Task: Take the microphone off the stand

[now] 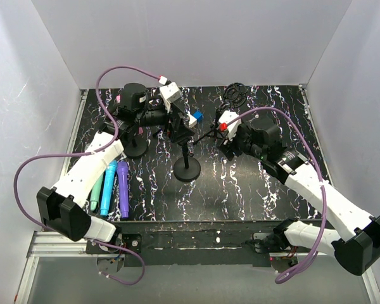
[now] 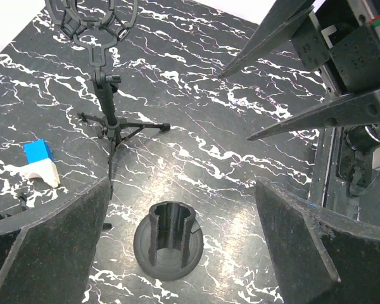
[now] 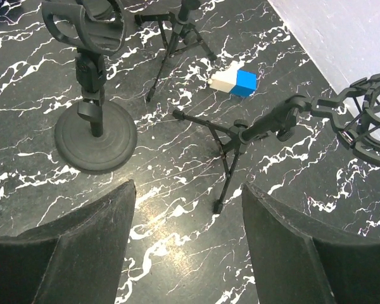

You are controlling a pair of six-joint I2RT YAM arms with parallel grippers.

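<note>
Three microphones lie flat at the table's left: green (image 1: 96, 193), blue (image 1: 107, 185) and purple (image 1: 122, 189). A black round-base stand (image 1: 187, 170) is in the middle; in the left wrist view its clip (image 2: 166, 235) is seen from above and holds nothing. My left gripper (image 1: 177, 123) hangs open over that clip (image 2: 182, 187), not touching it. My right gripper (image 1: 220, 136) is open and empty over bare table (image 3: 188, 187), beside a tripod stand (image 3: 231, 136) whose shock mount (image 3: 375, 117) is empty. The round-base stand (image 3: 94, 130) is to its left.
A second round-base stand (image 1: 136, 149) stands at the back left. A blue and white block (image 1: 194, 118) lies between the stands, also in the left wrist view (image 2: 39, 161) and the right wrist view (image 3: 235, 81). White walls enclose the table on three sides.
</note>
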